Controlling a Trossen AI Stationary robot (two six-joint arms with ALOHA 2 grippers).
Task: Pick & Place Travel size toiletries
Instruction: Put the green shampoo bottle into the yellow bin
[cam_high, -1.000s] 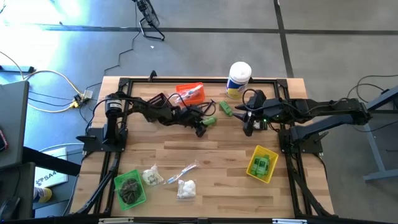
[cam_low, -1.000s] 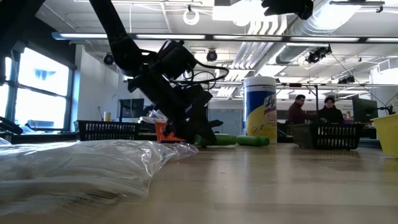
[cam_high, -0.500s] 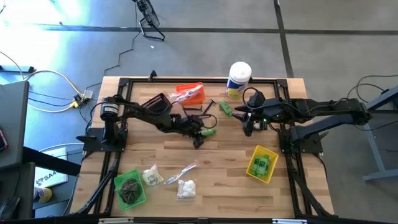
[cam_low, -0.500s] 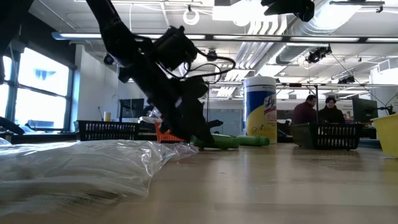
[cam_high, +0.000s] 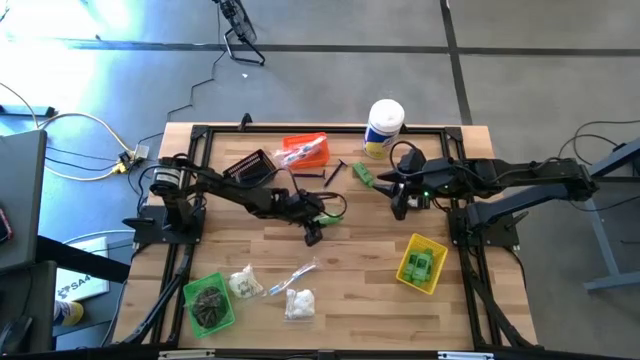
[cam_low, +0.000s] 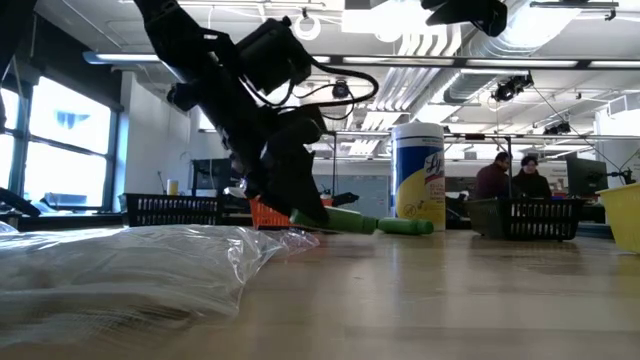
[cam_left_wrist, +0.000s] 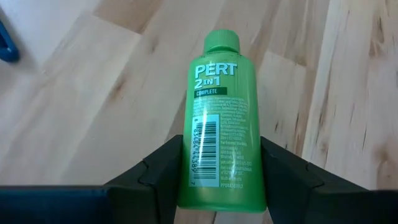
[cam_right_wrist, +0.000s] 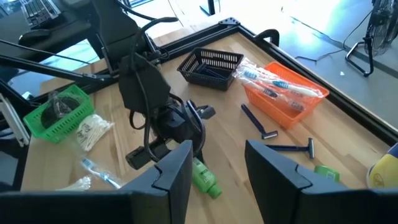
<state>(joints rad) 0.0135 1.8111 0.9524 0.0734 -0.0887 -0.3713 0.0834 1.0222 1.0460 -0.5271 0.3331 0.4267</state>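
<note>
My left gripper (cam_high: 314, 228) is near the table's middle, shut on a bright green mini bottle (cam_left_wrist: 221, 118) labelled "PERT 2 in 1". The low view shows that bottle (cam_low: 335, 220) off the tabletop. Another green bottle (cam_high: 363, 174) lies flat on the wood near the white canister. My right gripper (cam_right_wrist: 217, 168) hangs raised over the table's right half (cam_high: 400, 203), open, with nothing between its fingers. Two small bags of white puffs (cam_high: 298, 303) and a clear-wrapped packet (cam_high: 290, 277) lie near the front edge. My left gripper pinches the bottle's lower body, near its base (cam_left_wrist: 205, 183), between its two fingers (cam_left_wrist: 163, 177), one on each side. The fingers slant down from the table's left and lie along the bottle. The cap (cam_left_wrist: 222, 40) points away from them. The bottle is lifted clear and tilted.
An orange bin (cam_high: 306, 150) with wrapped brushes and a black bin (cam_high: 250, 166) stand at the back, with razors (cam_right_wrist: 292, 147) beside them. The white canister (cam_high: 383, 127) is at the back right. A yellow bin (cam_high: 421, 264) sits front right and a green bin (cam_high: 210, 302) front left.
My left gripper has moved toward the table's near edge and risen, carrying the green bottle with it. The bottle lay low by the tabletop before. It now hangs clear of the wood, tilted, in front of the other green bottle.
</note>
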